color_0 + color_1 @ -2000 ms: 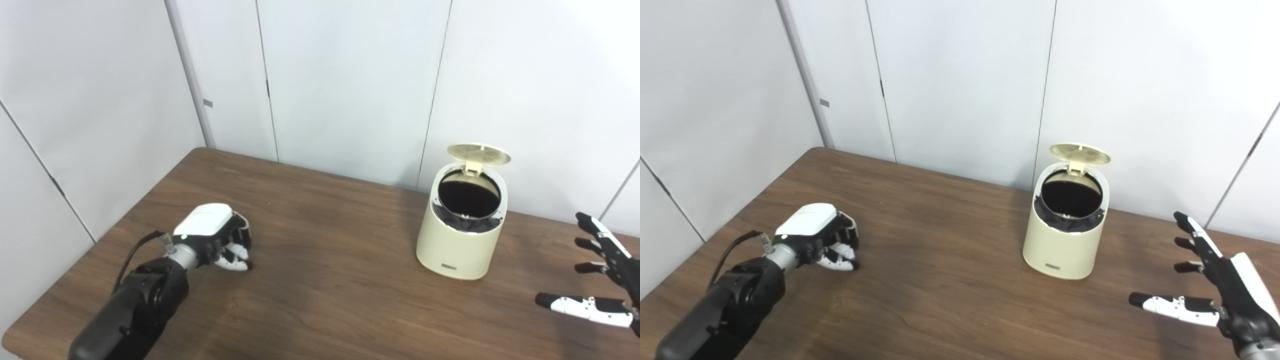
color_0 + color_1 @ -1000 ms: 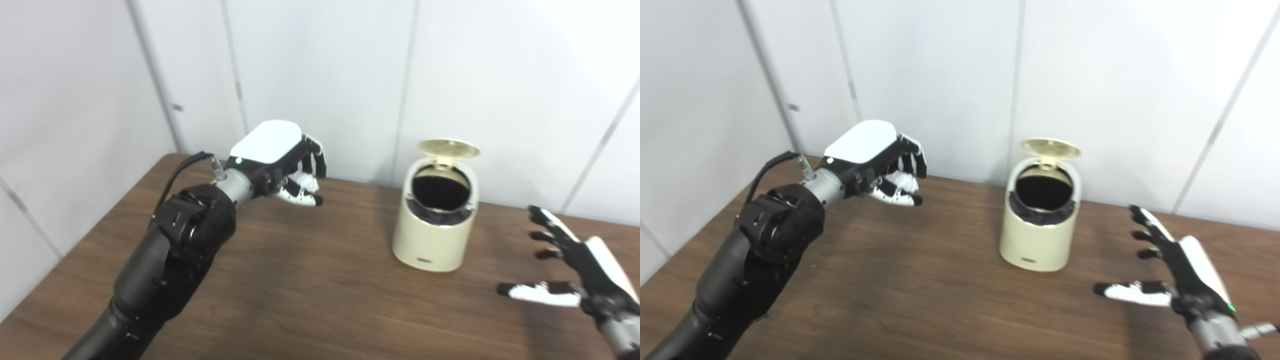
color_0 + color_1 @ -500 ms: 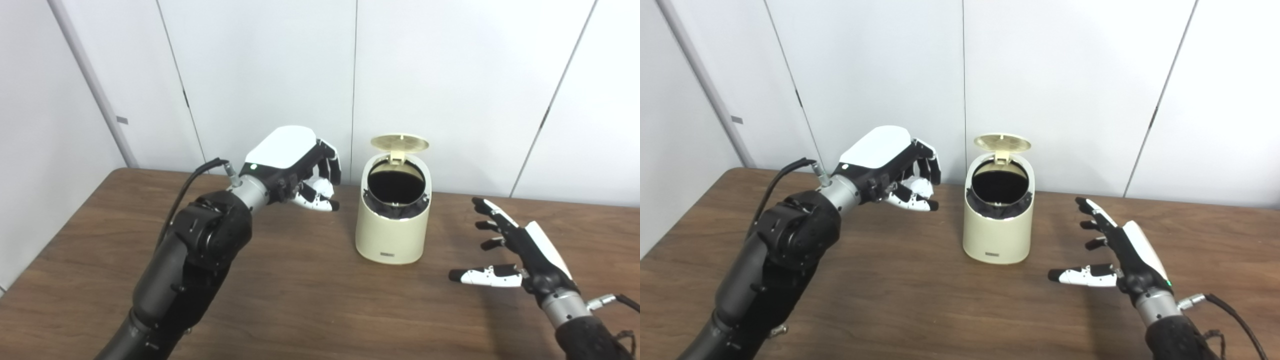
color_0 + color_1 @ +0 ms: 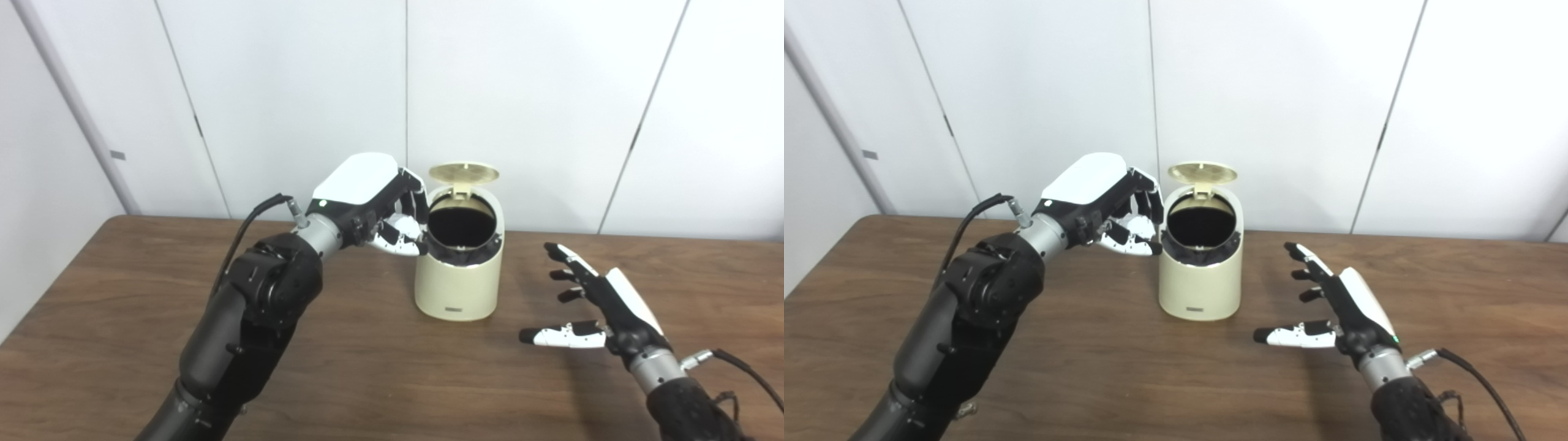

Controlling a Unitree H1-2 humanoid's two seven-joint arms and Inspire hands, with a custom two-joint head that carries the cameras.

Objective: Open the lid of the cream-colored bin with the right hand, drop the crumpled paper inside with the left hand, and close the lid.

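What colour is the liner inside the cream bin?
Black: the liner shows as a dark, rumpled band around the bin's open mouth, clearest in the right eye view.

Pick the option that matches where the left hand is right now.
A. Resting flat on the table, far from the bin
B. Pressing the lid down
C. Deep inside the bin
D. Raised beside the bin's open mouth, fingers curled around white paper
D: the left hand is raised at the left rim of the cream-colored bin, its fingers curled on the crumpled paper, while the lid stands open.

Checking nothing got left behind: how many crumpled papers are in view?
1. The crumpled paper is held in the left hand, beside the open bin. The bin's dark inside could hide more.
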